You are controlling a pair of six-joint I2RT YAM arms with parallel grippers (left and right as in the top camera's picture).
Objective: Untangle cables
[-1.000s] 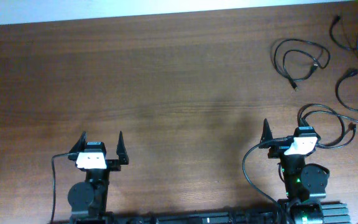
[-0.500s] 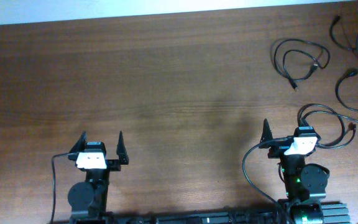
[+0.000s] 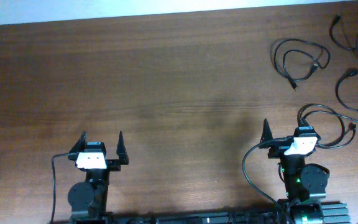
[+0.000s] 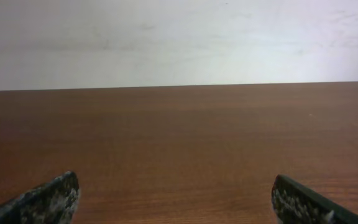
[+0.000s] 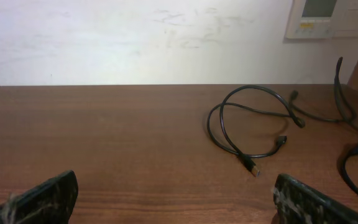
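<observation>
Cables (image 3: 300,42) are all at the far right of the table (image 3: 166,74), loose, none gripped. One looped cable (image 5: 211,124) lies ahead of the right end effector (image 3: 283,134), with its plug (image 5: 252,167) on the near side. More cords sit further right, toward the table edge. Another cable (image 3: 319,106) curls just beside the right end effector, on its right. Right end effector: fingers spread wide, nothing between them. Left end effector (image 3: 102,137): near left, well apart from the cables, fingers also spread, holding nothing. Wall panel (image 5: 328,15) is behind the table.
</observation>
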